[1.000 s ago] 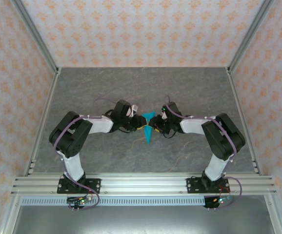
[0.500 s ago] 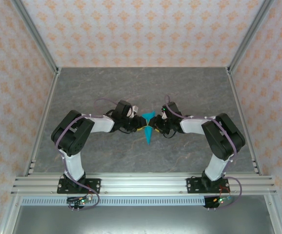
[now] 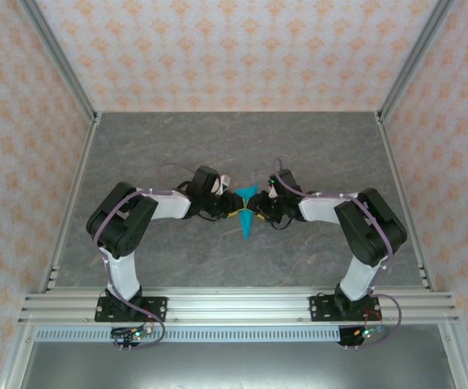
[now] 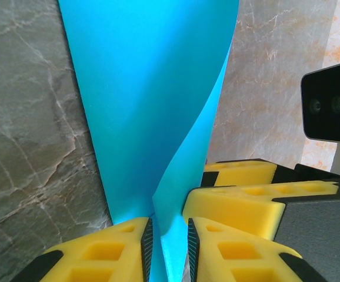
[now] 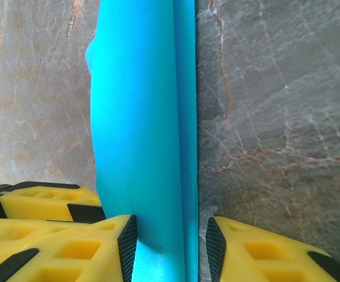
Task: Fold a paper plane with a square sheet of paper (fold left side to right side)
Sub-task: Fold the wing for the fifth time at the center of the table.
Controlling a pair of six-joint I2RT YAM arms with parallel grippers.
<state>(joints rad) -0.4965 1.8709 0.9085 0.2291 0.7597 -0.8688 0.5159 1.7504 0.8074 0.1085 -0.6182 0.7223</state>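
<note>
Two grippers are found meeting at the plane [image 3: 247, 224], which lies mid-tabletop [image 3: 315, 146] with its point toward the bases. The left gripper [image 3: 228, 214] is recorded with jaws nearly closed, a raised flap of the plane pinched between them. The right gripper [image 3: 261, 215] is recorded with jaws partly open, straddling the plane; one pad [image 5: 127, 235] is touched by it. Against the earlier frames, the left arm [image 3: 121, 223] is displaced slightly rightward; plane and right arm [image 3: 372, 223] are unchanged.
</note>
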